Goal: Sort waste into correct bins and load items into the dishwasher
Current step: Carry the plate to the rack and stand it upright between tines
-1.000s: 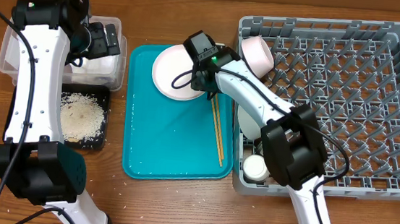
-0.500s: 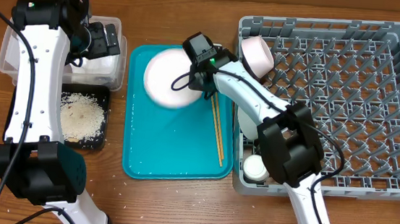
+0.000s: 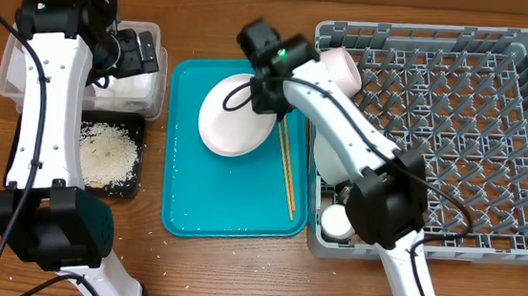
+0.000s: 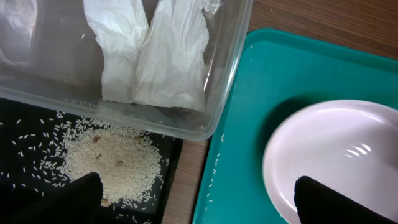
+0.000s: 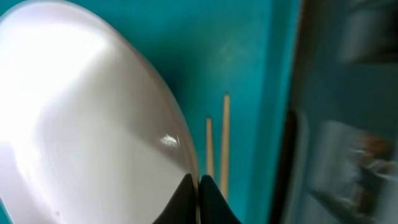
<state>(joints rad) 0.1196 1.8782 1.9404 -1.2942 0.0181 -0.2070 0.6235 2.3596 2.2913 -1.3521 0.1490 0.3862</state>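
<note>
So compared to a second ago, the plate (image 3: 236, 117) isn't lying flat at the far edge of the teal tray (image 3: 230, 212) any more. It's tipped up and looks lifted off. The right gripper (image 5: 199, 186) was only part closed back then and has now pinched down on the rim. The right wrist view shows it nicely: the two fingertips meet on the thin edge of the plate, one each side. The chopsticks (image 5: 225, 143) are lying on the tray below, along its right edge.

The left side hasn't budged. The left gripper (image 4: 196, 202) hangs wide open with nothing in it, over by the clear tub (image 4: 230, 81) at the table's far-left corner. The napkins (image 4: 155, 62) are in the tub and the rice (image 3: 108, 154) is in the black tray (image 3: 131, 192). So the waste looks mostly sorted, bar a few grains near the table's near edge.

My take on the plate: it's stiff and glossy, probably with a bit of weight to it. A one-sided rim pinch means it'll want to swing or slip out. I'd keep it slow and near vertical, then drop it between pegs in the dish rack (image 3: 457, 136). The pink bowl (image 3: 340, 70) already sits at the rack's far-left corner and the cup (image 3: 338, 222) at the near-left one. Clipping the lattice wall on the way in is the main risk I see
</note>
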